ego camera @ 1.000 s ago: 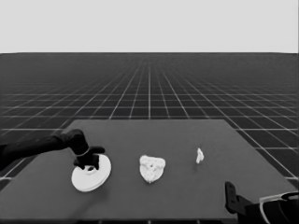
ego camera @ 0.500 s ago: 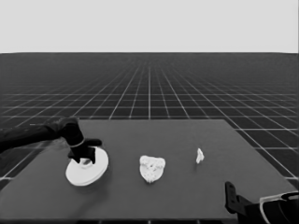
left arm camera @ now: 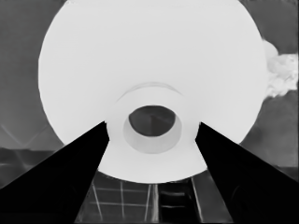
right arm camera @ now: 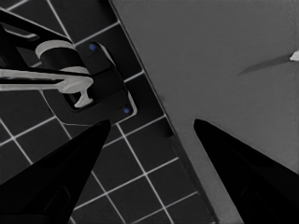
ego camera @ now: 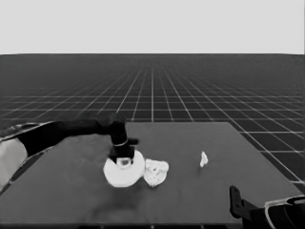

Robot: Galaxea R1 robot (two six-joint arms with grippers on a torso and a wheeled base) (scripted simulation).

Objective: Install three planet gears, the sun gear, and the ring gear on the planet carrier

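Nearest the camera, the right gripper is parked at the lower right corner of the head view, past the table edge. In its wrist view the fingers stand apart with nothing between them, over the table's corner and the floor grid.

Farther in, the larger round part is held by the left gripper near the table's middle. Over the last second it has been carried rightward from the table's left part, so that its rim now touches or just overlaps the smaller round part with the gears on it. By this the last step is judged to be under way: the larger part has yet to be centred over the gears and lowered.

In the left wrist view the larger part fills the picture. Its raised hub sits between the two fingers, which are closed against the hub's sides. The toothed cluster shows just beyond the disc's rim, beside it rather than under it.

Farthest off, the thin white piece lies alone towards the table's right, well apart from both grippers.
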